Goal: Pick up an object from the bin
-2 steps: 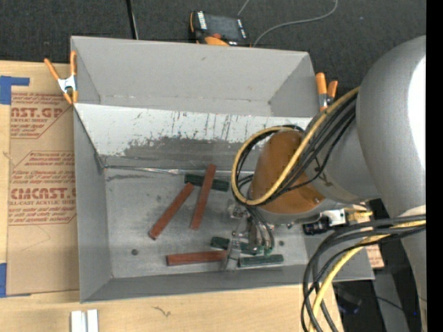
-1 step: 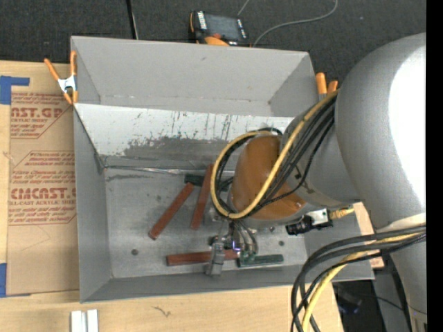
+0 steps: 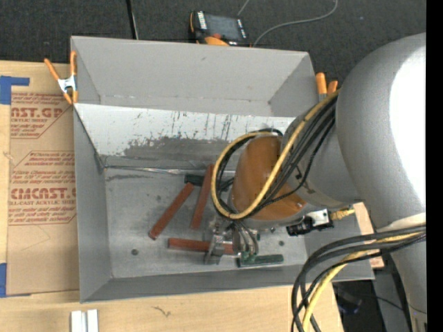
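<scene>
My gripper [image 3: 223, 246] is low over the bin floor near the front, under the orange wrist cover. Its tip is at the right end of a short red-brown stick [image 3: 185, 243] that lies flat and points left; whether it touches the stick I cannot tell. Just right of the gripper lies a flat dark green piece [image 3: 263, 259]. A longer red-brown stick [image 3: 171, 212] lies diagonally to the left. Another red-brown stick [image 3: 201, 199] runs nearly upright behind the gripper.
A small dark green piece [image 3: 193, 179] lies at the far ends of the sticks, near the back wall's foot. The arm with its cables covers the bin's right side. Bare floor stretches along the left wall and front left corner.
</scene>
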